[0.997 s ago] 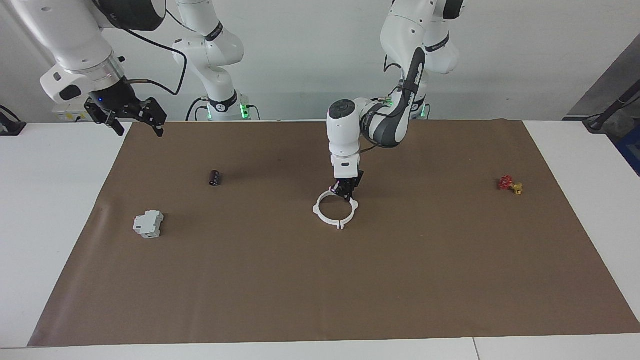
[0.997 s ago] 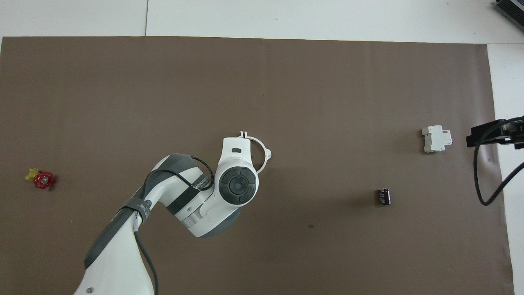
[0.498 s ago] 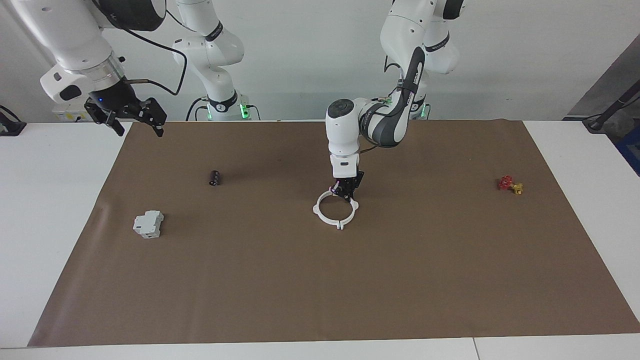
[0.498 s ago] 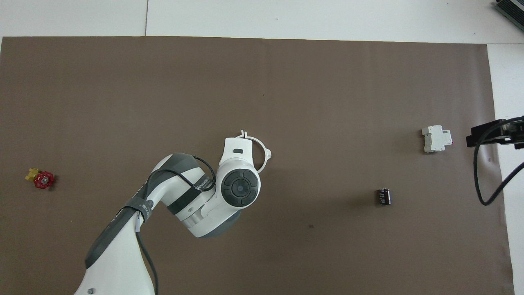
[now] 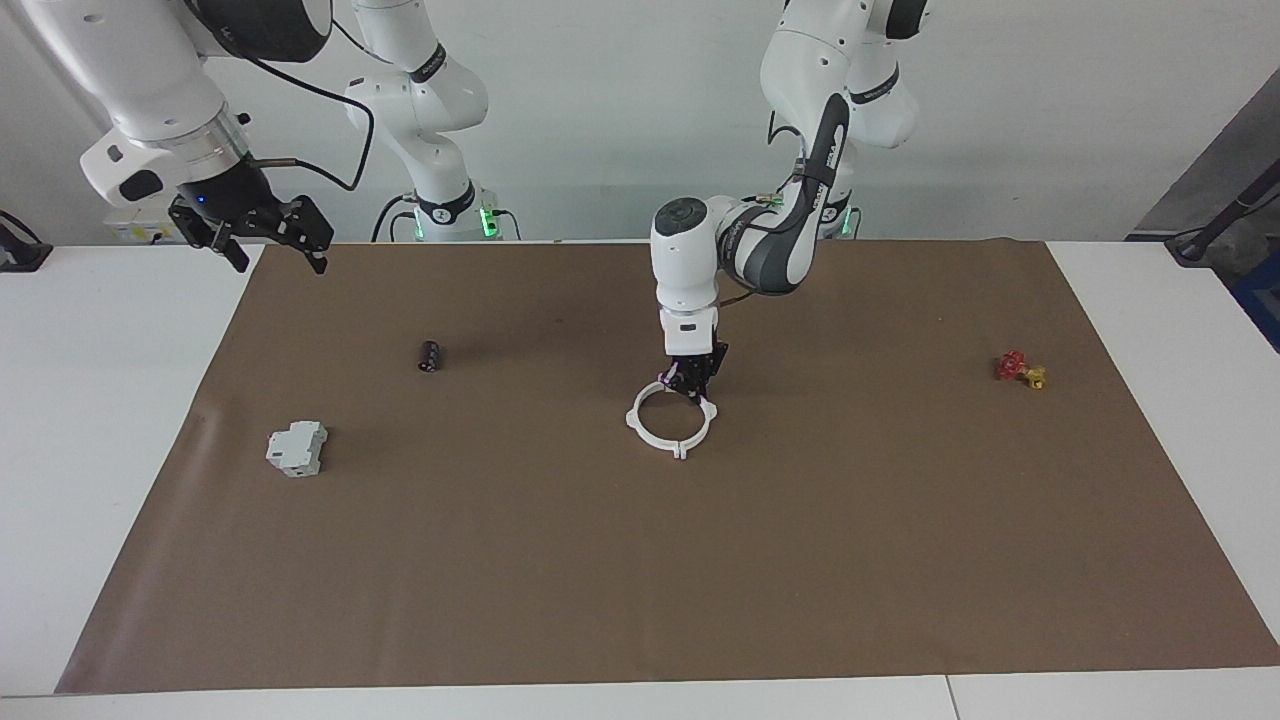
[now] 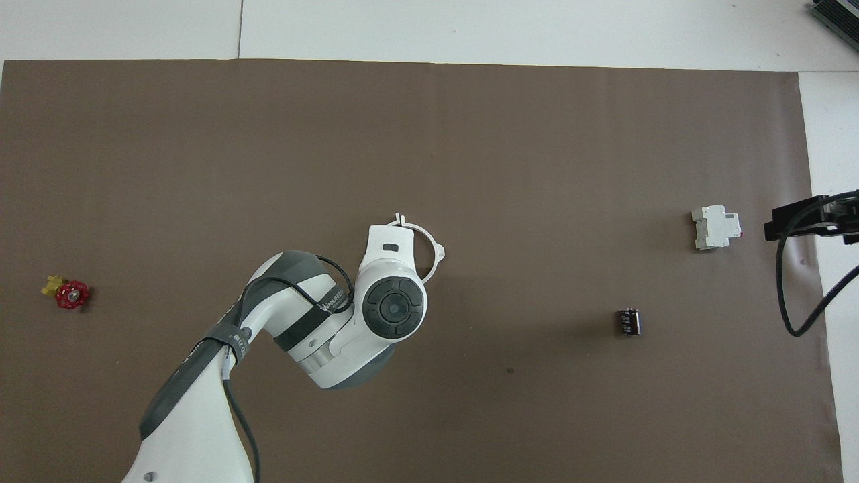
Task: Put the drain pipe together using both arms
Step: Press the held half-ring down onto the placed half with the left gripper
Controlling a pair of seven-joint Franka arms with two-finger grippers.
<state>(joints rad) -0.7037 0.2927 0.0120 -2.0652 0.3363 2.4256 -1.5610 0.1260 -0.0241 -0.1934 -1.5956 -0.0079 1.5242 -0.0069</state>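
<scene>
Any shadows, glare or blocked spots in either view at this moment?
Facing view: even light, no glare, soft shadows beside the grey-white block and the dark cylinder. Overhead view: the left arm's wrist hides most of the white ring and its pincer.

On the brown mat point(image 5: 560, 560), a grey-white block point(image 5: 297, 448) and small dark cylinder point(image 5: 430, 356) sit toward the right arm's end of the tabletop point(image 5: 100, 400), a red-and-yellow valve point(image 5: 1021, 369) toward the left arm's end.
</scene>
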